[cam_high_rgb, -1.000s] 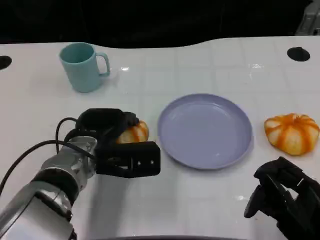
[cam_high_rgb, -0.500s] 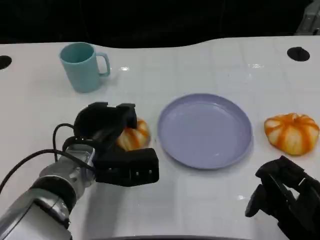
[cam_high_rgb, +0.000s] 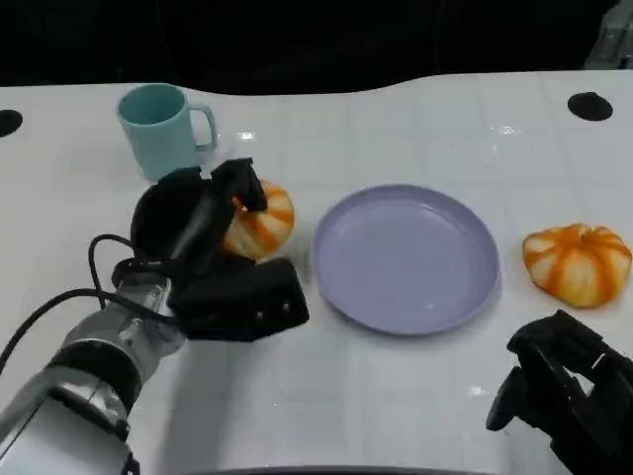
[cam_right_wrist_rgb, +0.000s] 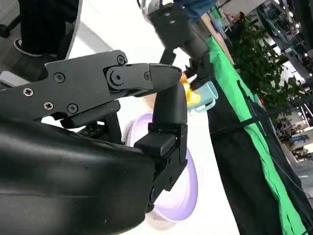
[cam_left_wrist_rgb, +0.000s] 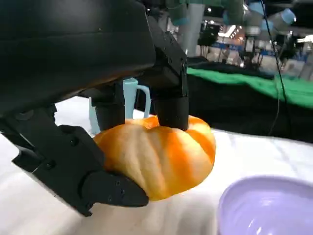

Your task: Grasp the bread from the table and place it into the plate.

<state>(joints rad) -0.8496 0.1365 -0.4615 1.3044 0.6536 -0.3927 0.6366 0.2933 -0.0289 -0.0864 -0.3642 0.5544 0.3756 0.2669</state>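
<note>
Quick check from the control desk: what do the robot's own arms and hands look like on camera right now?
The left forearm is a ribbed silver cylinder with black cables looping alongside. The left hand is matt black: a rounded shell, a boxy block, blocky fingers. The right hand is the same black, with visible screws on its fingers.

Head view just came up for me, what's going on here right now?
The left robot hand grips an orange-striped bread roll, held beside the purple plate rather than over it. A second roll sits on the table on the plate's other side. The right robot hand holds nothing, low near the table's front edge. A teal mug stands behind.
</note>
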